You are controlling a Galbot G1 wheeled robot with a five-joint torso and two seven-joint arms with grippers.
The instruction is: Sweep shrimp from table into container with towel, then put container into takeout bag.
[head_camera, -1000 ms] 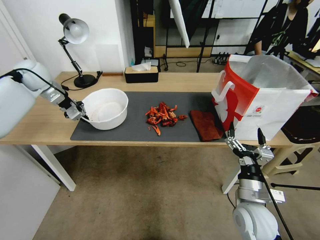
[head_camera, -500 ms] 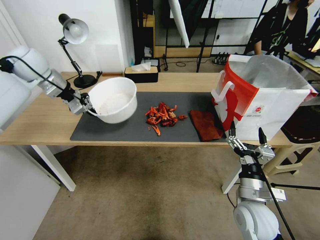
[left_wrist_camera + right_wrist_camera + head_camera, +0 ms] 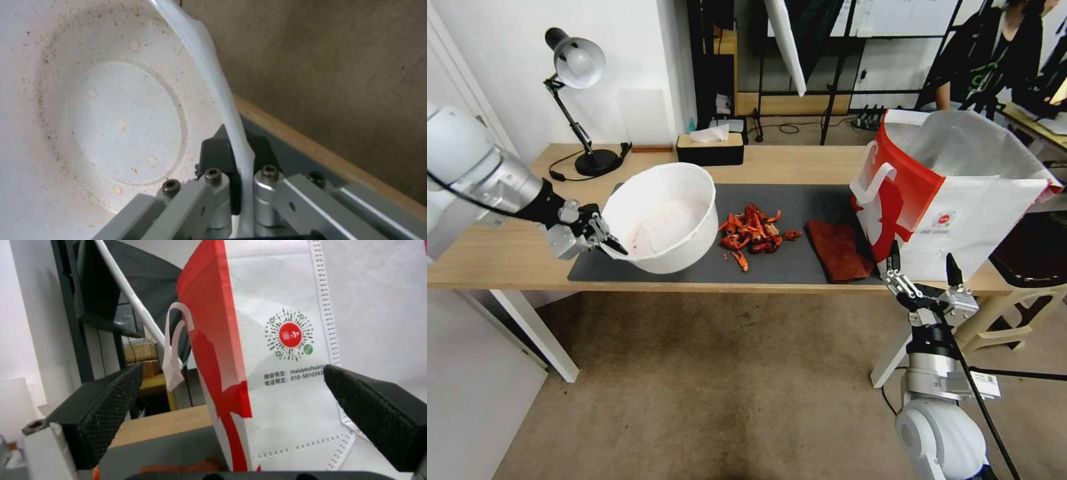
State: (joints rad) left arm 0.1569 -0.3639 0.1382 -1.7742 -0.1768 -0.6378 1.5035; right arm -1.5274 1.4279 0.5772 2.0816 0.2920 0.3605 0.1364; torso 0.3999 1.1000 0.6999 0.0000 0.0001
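**Left gripper holds the white bowl tilted above the mat, right gripper waits open by the bag**

The left gripper (image 3: 602, 238) sits at the left middle of the head view, its fingers pinched on the thin rim of the container (image 3: 662, 217). In the left wrist view the black pads (image 3: 217, 156) press the rim from inside and outside, and the wall bends slightly where it is squeezed. The container hangs off the surface, tipped so that its mouth faces up and toward the camera; its inside is dusted with small reddish specks and holds nothing else. Its lower edge sits over the left part of the dark grey mat (image 3: 800, 200), close to the near edge of the table (image 3: 507, 247).

Just right of the container, at the frame's centre, the shrimp (image 3: 752, 233) lie in a loose heap on the mat, one piece a little apart on the near side. Right of the heap the towel (image 3: 839, 249) lies flat, its far corner against the foot of the takeout bag (image 3: 960, 207), which stands upright and open at the right of the frame, silver lining showing.

The right gripper (image 3: 922, 261) stands at the lower right, below the table's front edge and in front of the bag, fingers spread wide and pointing up with nothing between them. Its wrist view faces the bag's logo (image 3: 290, 335) between the two pads.

At the back of the table stand a desk lamp (image 3: 575, 63) and a black tissue box (image 3: 710, 148).
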